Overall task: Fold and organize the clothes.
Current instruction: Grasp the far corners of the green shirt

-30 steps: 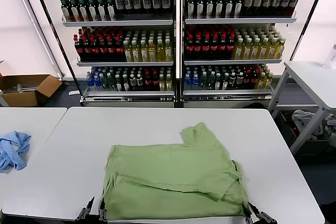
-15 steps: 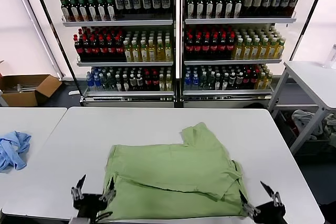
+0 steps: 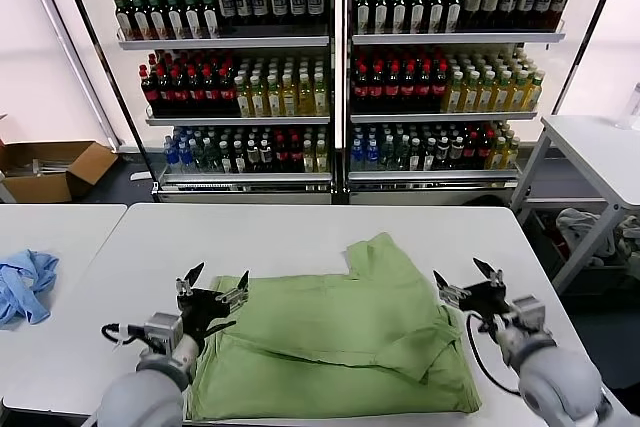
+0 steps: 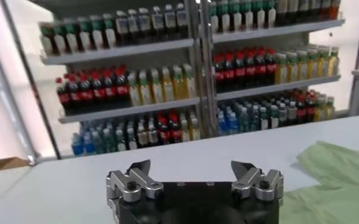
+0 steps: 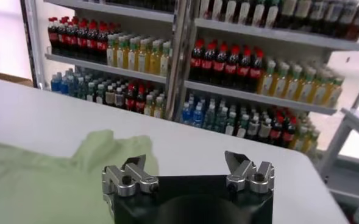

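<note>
Lying partly folded on the white tabletop [image 3: 300, 227], the green polo shirt [image 3: 330, 337] has its hem doubled up, yet one sleeve pokes out toward the shelves. Both the left end effector [image 3: 212, 293] and right end effector [image 3: 468, 282] hover wide and empty at its side edges, so more folds seem needed

One green shirt [image 3: 335, 337], one blue cloth [image 3: 25, 284], three tables [image 3: 300, 232], two open grippers, one cardboard box [image 3: 50, 169], two bottle coolers [image 3: 335, 67].

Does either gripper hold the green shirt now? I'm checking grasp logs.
No: the left gripper and right gripper hover open at the polo shirt edges, holding nothing.
</note>
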{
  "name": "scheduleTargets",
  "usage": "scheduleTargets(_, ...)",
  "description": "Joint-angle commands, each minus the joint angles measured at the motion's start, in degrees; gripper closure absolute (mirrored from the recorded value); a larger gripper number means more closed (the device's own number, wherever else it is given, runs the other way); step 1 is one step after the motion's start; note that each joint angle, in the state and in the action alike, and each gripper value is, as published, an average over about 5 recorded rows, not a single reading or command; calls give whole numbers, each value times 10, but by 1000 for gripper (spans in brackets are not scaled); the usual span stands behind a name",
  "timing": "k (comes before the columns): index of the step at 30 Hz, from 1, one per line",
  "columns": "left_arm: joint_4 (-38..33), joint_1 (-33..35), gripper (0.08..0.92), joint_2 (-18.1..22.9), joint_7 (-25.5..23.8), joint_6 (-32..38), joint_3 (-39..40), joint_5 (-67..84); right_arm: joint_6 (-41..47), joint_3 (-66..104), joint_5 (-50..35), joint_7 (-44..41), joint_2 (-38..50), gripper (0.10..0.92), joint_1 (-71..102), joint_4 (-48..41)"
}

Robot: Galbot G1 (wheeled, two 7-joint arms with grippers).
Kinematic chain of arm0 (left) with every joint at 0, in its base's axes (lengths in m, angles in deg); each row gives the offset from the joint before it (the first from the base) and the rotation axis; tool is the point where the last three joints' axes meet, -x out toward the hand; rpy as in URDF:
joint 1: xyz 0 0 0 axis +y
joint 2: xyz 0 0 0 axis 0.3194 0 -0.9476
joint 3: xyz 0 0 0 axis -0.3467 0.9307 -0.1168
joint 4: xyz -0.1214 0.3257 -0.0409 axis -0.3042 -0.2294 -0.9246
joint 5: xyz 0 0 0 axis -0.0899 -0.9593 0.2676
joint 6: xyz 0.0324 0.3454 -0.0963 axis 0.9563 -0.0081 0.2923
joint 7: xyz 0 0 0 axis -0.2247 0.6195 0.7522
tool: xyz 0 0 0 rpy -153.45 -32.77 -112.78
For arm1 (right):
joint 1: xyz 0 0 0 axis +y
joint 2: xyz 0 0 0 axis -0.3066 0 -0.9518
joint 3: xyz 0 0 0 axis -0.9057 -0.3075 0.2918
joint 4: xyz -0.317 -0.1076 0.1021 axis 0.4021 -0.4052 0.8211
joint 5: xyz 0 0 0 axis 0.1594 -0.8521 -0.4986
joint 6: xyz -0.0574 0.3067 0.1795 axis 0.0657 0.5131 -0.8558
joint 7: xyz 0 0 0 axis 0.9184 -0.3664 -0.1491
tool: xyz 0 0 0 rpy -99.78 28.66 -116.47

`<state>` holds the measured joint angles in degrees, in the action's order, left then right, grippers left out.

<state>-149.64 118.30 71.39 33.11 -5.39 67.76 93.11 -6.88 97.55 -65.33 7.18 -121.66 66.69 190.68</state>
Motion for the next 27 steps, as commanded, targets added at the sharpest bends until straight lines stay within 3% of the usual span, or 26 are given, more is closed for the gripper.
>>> scheduleTargets(1,139,-135,177,0,-104,-60,9,76,34,-181,-12,-49,-73,203,-285,-227)
scheduleTargets(11,185,-140,177,-6,-109,-61,18,81,79,-206,-6,-69,-127,203,-321,-294)
scheduleTargets(27,224,-130,177,4,-109,-60,26,78,79,-187,30,-79,-110,220,-256,-263)
